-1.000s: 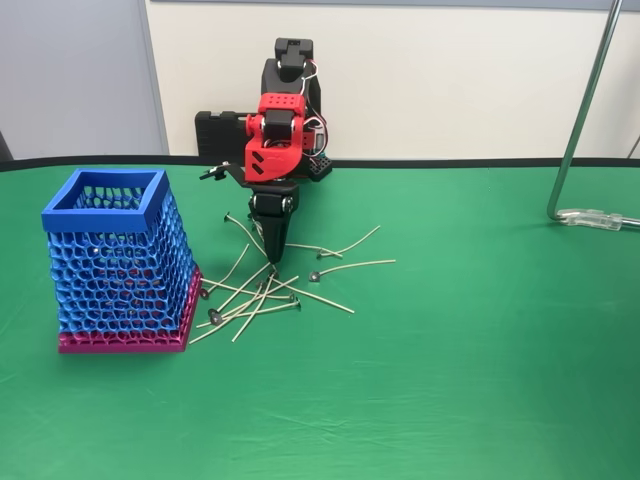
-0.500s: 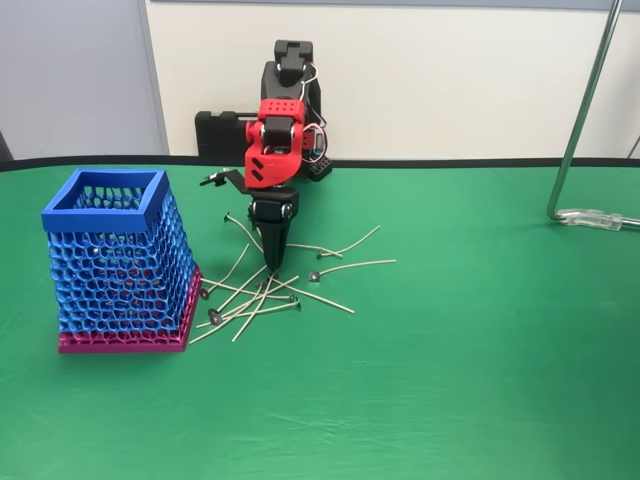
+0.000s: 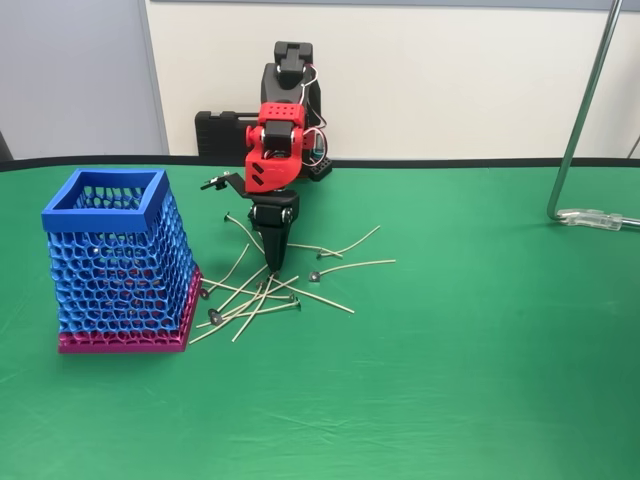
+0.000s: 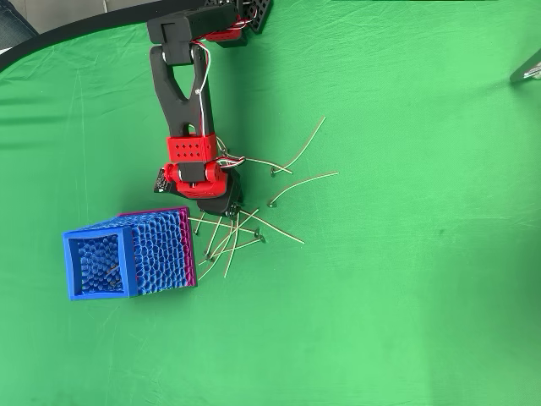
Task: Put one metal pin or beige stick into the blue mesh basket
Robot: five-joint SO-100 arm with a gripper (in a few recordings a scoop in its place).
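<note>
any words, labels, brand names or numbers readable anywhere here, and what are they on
None: no readable text in the fixed or the overhead view.
The blue mesh basket carries no label.
The red and black arm and its gripper show no legible marking.
The sticks and the green table are unmarked.

Matt green cloth covers the table point(image 3: 480, 380); the blue mesh basket point(image 3: 118, 262) looks like matt plastic, the bent pole point(image 3: 585, 110) glossy metal.
</note>
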